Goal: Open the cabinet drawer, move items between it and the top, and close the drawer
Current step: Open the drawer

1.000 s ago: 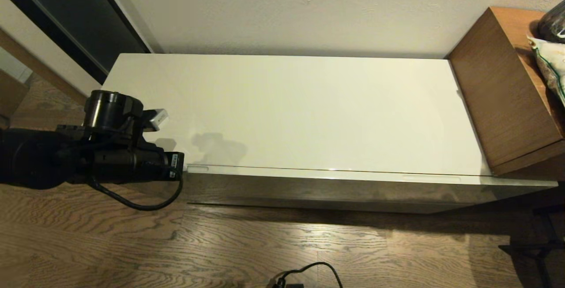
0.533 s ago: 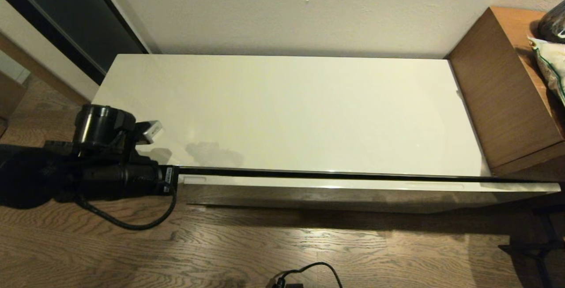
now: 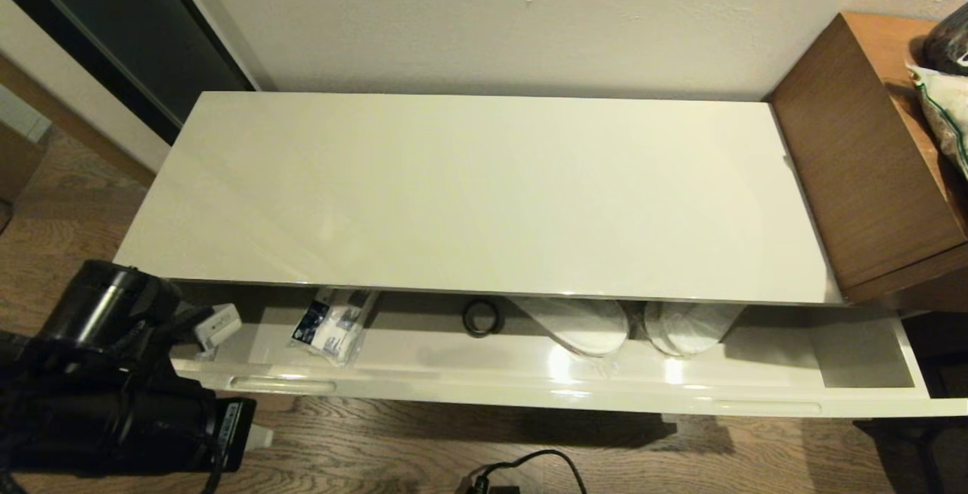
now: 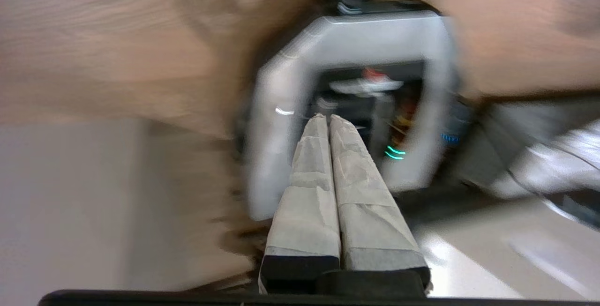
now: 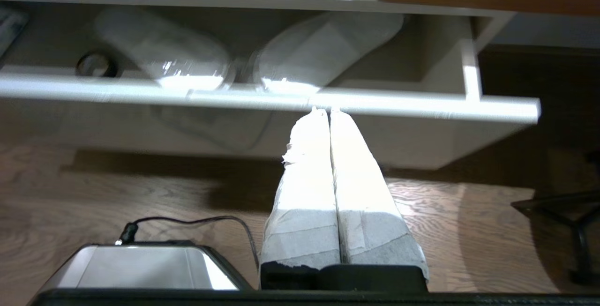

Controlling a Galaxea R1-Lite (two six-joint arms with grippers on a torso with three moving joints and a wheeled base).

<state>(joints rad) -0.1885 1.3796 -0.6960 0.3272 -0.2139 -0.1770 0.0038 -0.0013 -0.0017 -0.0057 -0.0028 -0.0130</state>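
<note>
Drawer (image 3: 529, 392) is partway out, at the 6 o'clock edge of the top (image 3: 484, 191), which is bare. Inside I see the tissue packet (image 3: 333, 324) toward the 9 o'clock end, a black ring (image 3: 482, 318) mid-drawer, and the wrapped slippers (image 3: 582, 324) toward 3 o'clock, all half tucked under the top's lip.

My left hand (image 4: 330, 117) sits at the 9 o'clock end of the drawer front, fingers pressed together on nothing. Whether it touches the front, I can't tell. My right hand (image 5: 323, 110) is raised above the drawer, facing the 3 o'clock half of the drawer, fingers together too.

My read: this isn't open enough to lift anything cleanly. I'm pulling from one end of a very wide drawer, so I should draw straight toward 6 o'clock, slow and level, or it may skew and bind.
</note>
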